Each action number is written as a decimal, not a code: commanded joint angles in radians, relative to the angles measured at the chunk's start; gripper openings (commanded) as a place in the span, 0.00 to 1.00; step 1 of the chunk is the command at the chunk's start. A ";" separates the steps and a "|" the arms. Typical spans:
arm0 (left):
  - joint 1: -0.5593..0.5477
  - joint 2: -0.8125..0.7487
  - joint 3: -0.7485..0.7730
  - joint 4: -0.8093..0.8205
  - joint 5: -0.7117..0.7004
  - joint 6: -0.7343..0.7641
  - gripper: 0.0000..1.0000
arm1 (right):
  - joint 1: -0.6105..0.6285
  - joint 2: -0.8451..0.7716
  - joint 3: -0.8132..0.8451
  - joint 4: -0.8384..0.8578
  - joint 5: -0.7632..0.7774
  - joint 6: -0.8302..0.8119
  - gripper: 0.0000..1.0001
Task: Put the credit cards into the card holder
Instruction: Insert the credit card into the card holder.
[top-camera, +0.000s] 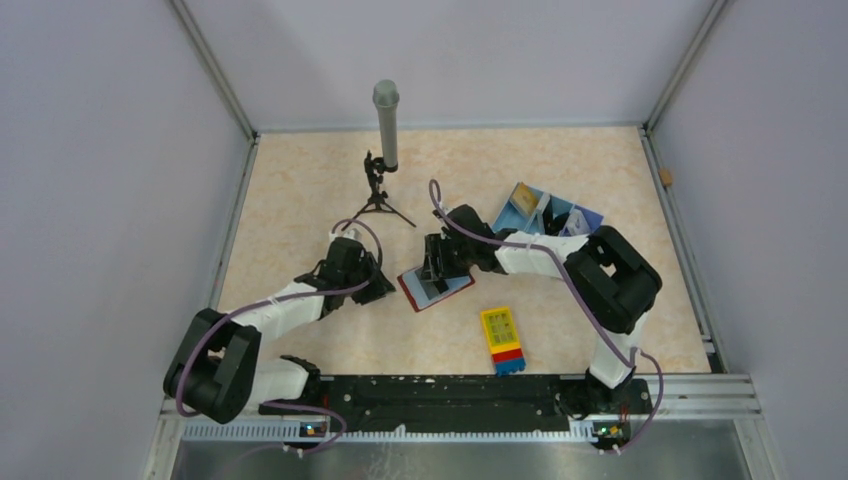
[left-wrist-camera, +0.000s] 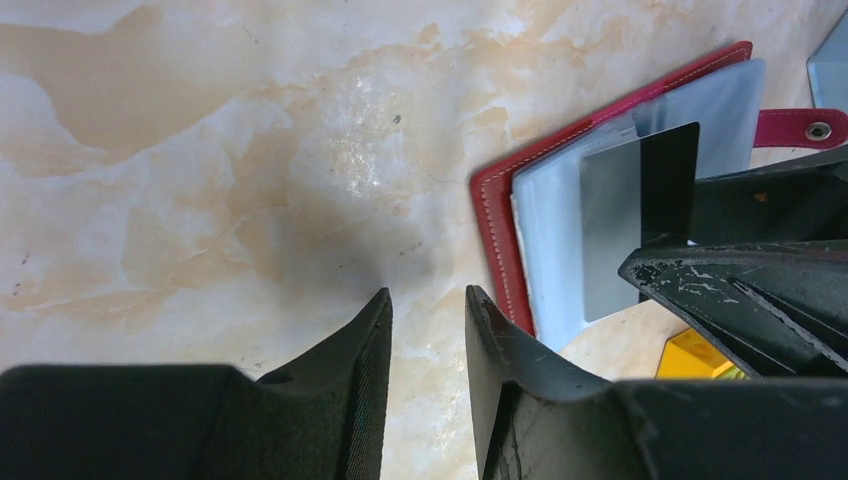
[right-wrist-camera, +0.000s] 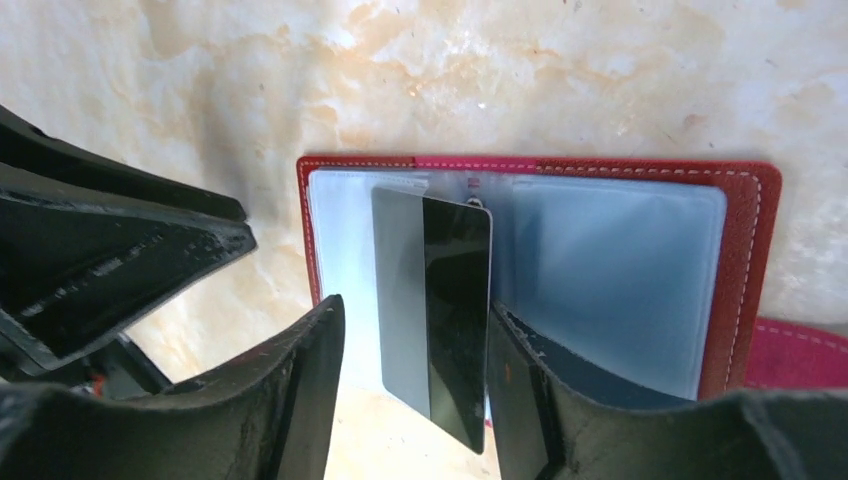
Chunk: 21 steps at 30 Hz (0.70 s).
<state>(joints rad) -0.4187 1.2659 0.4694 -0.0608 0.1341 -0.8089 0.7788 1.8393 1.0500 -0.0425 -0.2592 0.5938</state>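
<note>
At the left, the left gripper (left-wrist-camera: 428, 300) is held low over the table (left-wrist-camera: 200, 150), just beside the left edge of the card holder (left-wrist-camera: 545, 235). Its fingers are parted a little and nothing is caught between them. The card holder is laid open near the middle of the table, pockets up. A dark card (right-wrist-camera: 440, 300) is seen partly slid into one of the blue-grey pockets — roughly half of it is left sticking out. The right gripper (right-wrist-camera: 415, 312) is set directly over that card with its fingers spread to either side of it. A gap shows on one side, so the card is judged to be released rather than pinched. The step in hand is taken to be the seating of this card. A push across its width is called for next, with the holder kept from sliding. Farther right, a yellow-gold card (top-camera: 521, 201) appears to be left in the light-blue tray (top-camera: 590, 218) — not yet fetched.
</note>
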 joint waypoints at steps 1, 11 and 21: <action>0.001 -0.036 0.010 -0.015 -0.023 0.008 0.35 | 0.033 -0.059 0.075 -0.117 0.089 -0.123 0.54; -0.011 -0.036 0.012 0.030 0.023 -0.024 0.35 | 0.044 -0.099 0.094 -0.185 0.213 -0.215 0.62; -0.063 0.048 0.008 0.153 0.058 -0.099 0.35 | 0.045 -0.023 0.101 -0.136 0.099 -0.188 0.55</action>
<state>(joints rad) -0.4686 1.2736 0.4694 0.0036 0.1680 -0.8722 0.8143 1.7844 1.0958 -0.2073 -0.1154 0.4030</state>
